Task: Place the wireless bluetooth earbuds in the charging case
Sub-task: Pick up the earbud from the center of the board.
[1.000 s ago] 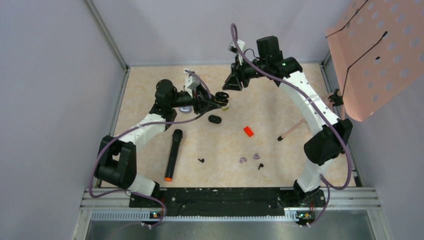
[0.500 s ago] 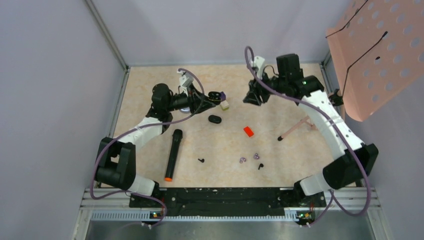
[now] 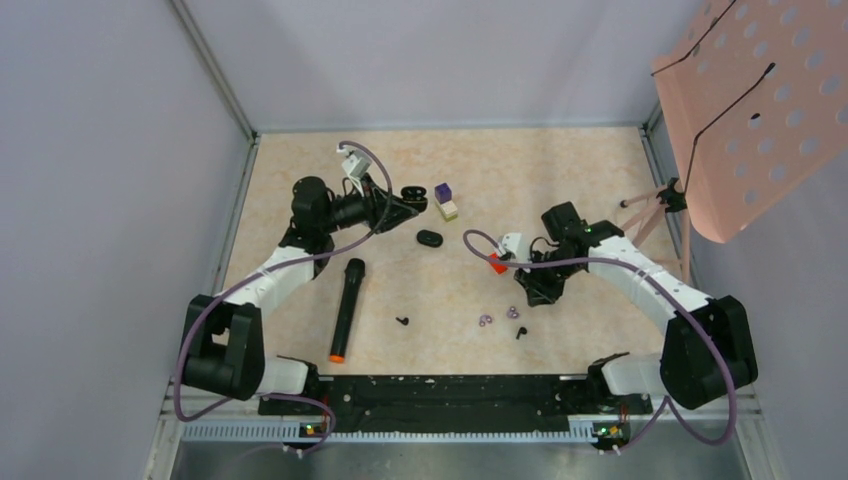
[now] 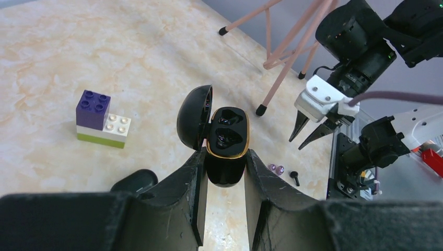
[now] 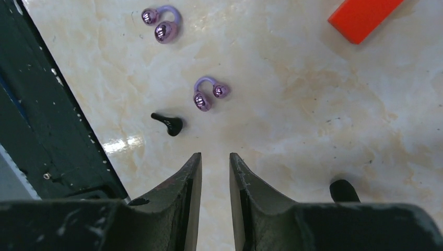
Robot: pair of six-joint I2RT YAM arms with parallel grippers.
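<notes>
The left hand (image 4: 224,155) is closed on the charging case (image 4: 225,137), its two fingers pressing the lower body from either side and holding it above the tabletop (image 3: 560,170) a little left of centre. The case stands open, the rounded lid swung back to the left and the gold-rimmed inner tray facing the camera. The two wells look dark and glossy, and I cannot tell whether anything sits in them. The right hand (image 5: 215,161) hangs low over the near middle of the tabletop, pointing down, with its fingers only narrowly parted and nothing between them. One earbud (image 5: 168,123) lies loose on the surface just ahead of those fingertips and slightly to one side, not touching them. A second earbud (image 3: 402,321) lies well apart to the left, near the tip of a black microphone (image 3: 345,308). Two purple rings (image 5: 209,93) rest close by the first earbud, with a red block (image 5: 365,15) further off. A stack of toy bricks (image 4: 102,119) and a small black oval piece (image 3: 430,238) sit near the held case.
</notes>
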